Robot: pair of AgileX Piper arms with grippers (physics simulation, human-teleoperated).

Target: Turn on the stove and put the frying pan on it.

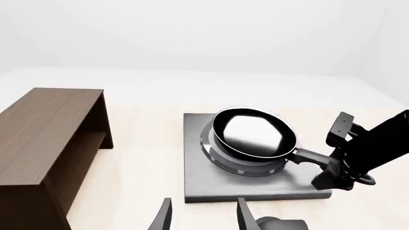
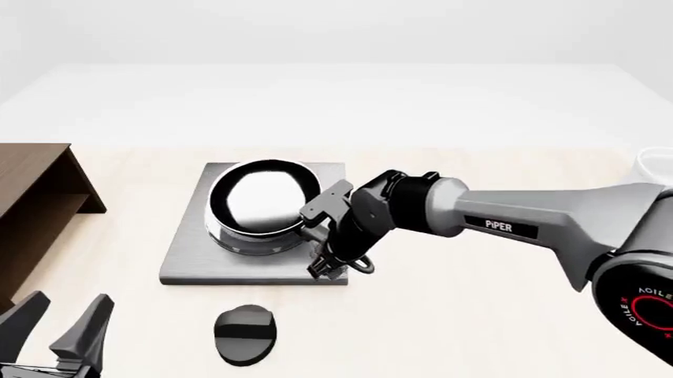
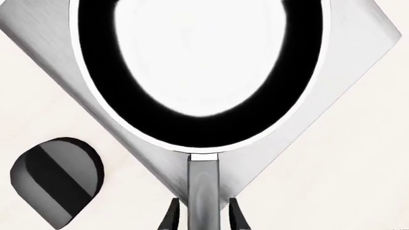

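Observation:
The black frying pan (image 2: 263, 197) sits on the round burner of the grey stove slab (image 2: 189, 264); it also shows in the left wrist view (image 1: 254, 133) and the right wrist view (image 3: 198, 72). Its long handle (image 3: 203, 187) points toward my right gripper (image 2: 327, 236). That gripper's jaws stand apart on either side of the handle, with small gaps showing. The black oval knob (image 2: 245, 335) lies on the table in front of the slab. My left gripper (image 2: 63, 335) is open and empty at the near left, short of the knob.
A dark brown wooden cabinet (image 2: 31, 205) stands at the left, beside the stove. The rim of a white bowl (image 2: 657, 165) shows at the far right edge. My right arm (image 2: 505, 220) reaches across the table from the right.

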